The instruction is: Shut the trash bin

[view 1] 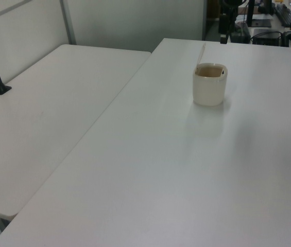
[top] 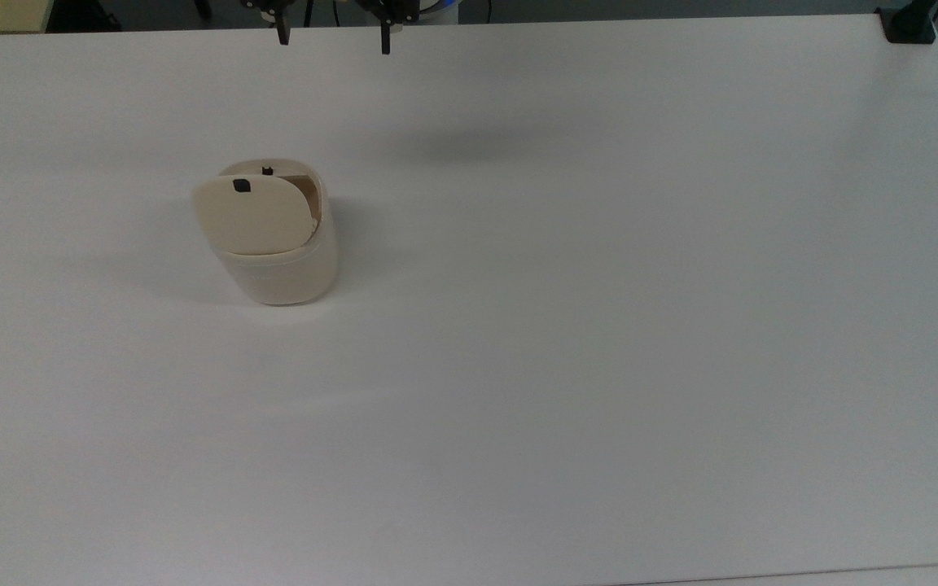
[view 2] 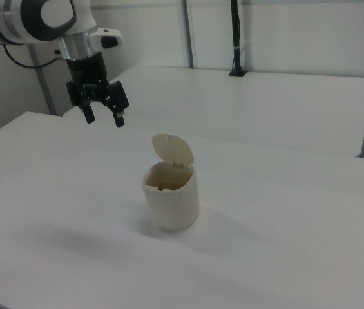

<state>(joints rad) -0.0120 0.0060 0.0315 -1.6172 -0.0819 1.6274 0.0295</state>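
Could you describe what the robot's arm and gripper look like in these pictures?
The arm is glossy white with dark grey joint bands and a silver wrist ring; a black cable trails behind it. The gripper is black, with two slim black fingers.

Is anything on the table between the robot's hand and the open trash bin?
No. In the right view the open black two-finger hand hangs above bare white table, apart from the cream plastic trash bin with its raised lid.
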